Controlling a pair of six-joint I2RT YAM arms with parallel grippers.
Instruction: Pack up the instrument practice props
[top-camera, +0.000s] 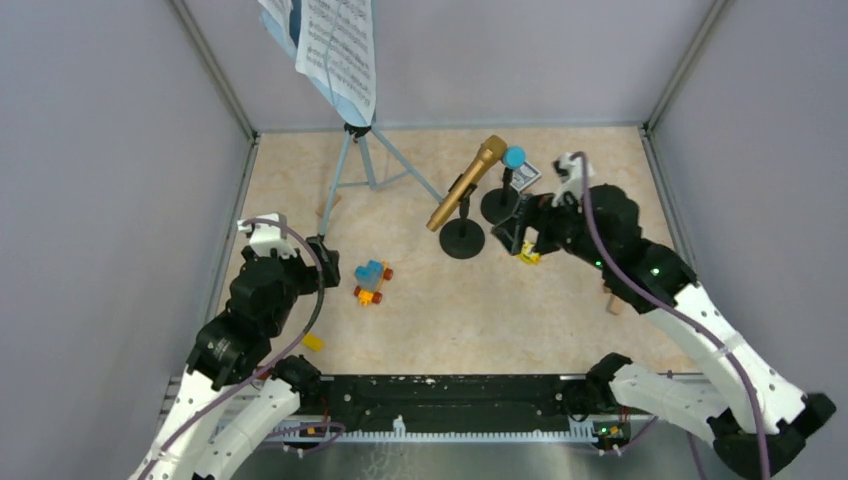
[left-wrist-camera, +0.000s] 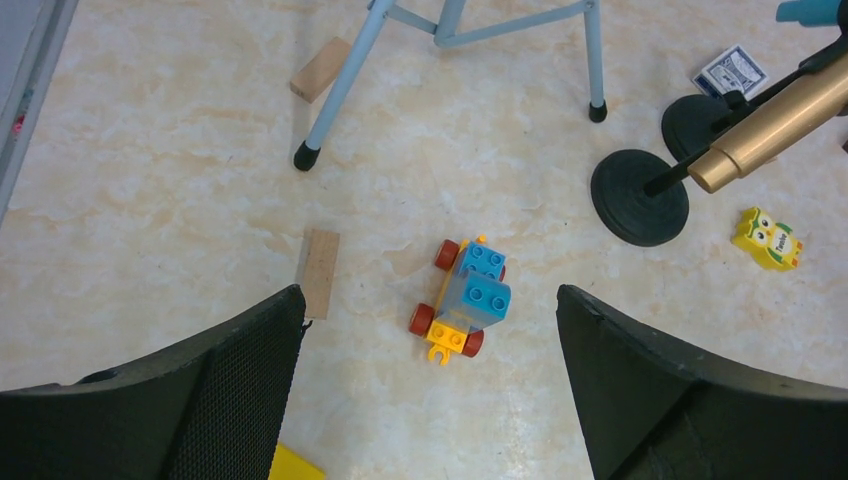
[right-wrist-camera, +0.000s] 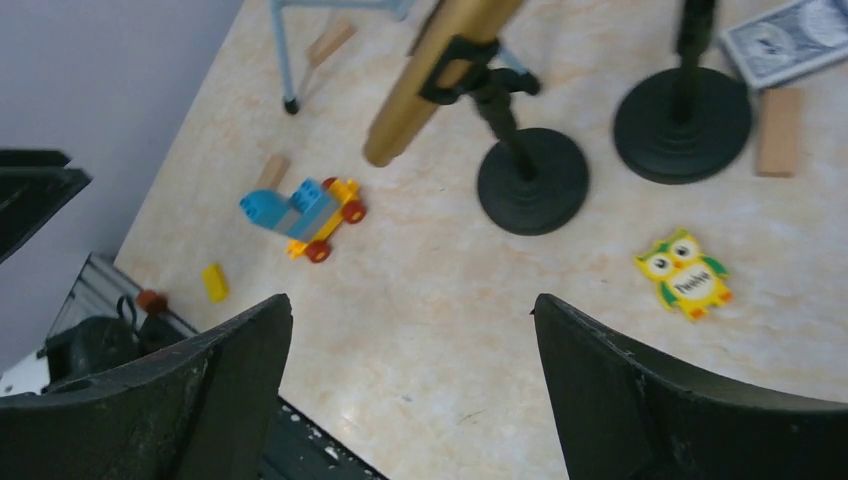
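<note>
Music rack (top-camera: 357, 130) back-left on worktop (top-camera: 480, 320). Two mic holders (top-camera: 462, 238) right of it, side by side. Toy car (top-camera: 372, 282) front-centre. Owl figure (left-wrist-camera: 768, 240) just right of nearer holder.

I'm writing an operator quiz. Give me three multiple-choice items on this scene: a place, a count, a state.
1. Where is the gold microphone? A) clipped in a black stand B) flat on the table C) leaning on the wall
2. How many black round-based stands? A) one B) two C) four
3. The left gripper is A) open, empty B) shut on a page C) shut on a block
1A, a clip holds it tilted above the base; 2B, two bases side by side; 3A, fingers wide apart, gripping nothing.
</note>
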